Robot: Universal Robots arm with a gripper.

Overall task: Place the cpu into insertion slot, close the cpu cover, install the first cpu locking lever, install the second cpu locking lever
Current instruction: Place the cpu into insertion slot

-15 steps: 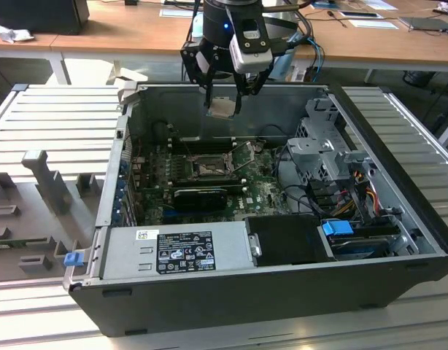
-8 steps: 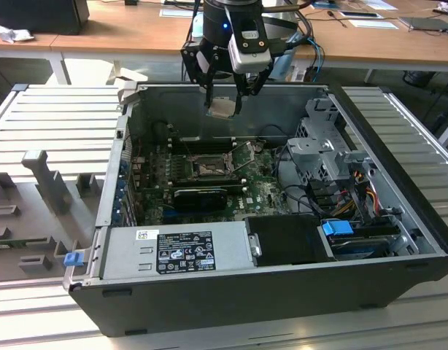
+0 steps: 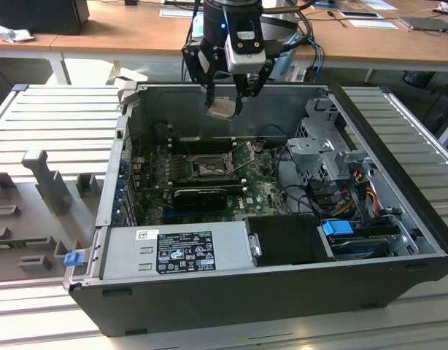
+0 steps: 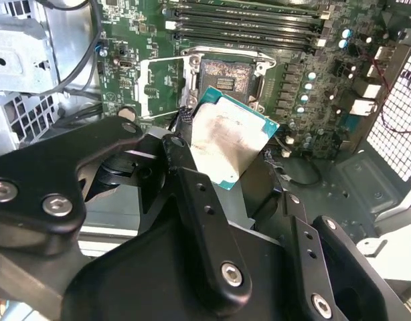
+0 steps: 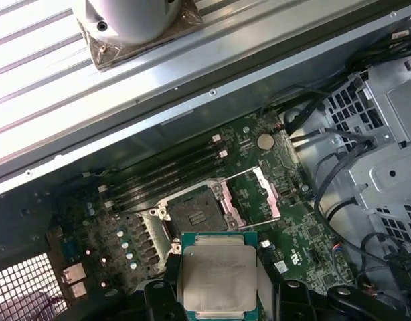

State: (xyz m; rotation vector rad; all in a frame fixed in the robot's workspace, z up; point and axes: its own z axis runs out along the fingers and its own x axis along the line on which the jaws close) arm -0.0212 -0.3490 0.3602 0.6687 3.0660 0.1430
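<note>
My gripper (image 3: 224, 102) hangs above the open computer case (image 3: 114, 168), shut on the cpu (image 3: 222, 109), a small pale grey square chip with a green edge. Both wrist views show the cpu (image 4: 225, 140) (image 5: 217, 277) clamped between the black fingers (image 4: 185, 160), tilted, above the motherboard. The insertion slot (image 3: 209, 169) (image 4: 225, 80) (image 5: 192, 212) lies bare below it, its dark square bed showing. The cpu cover (image 4: 162, 87) (image 5: 252, 197), a metal frame with a square opening, stands swung open beside the slot.
Memory slots (image 4: 245, 27) run along one side of the slot. A long black card (image 3: 198, 195) lies in front of it. A labelled power supply (image 3: 176, 251) fills the case front. A metal drive cage (image 3: 319, 146) and cables sit at the exterior view's right.
</note>
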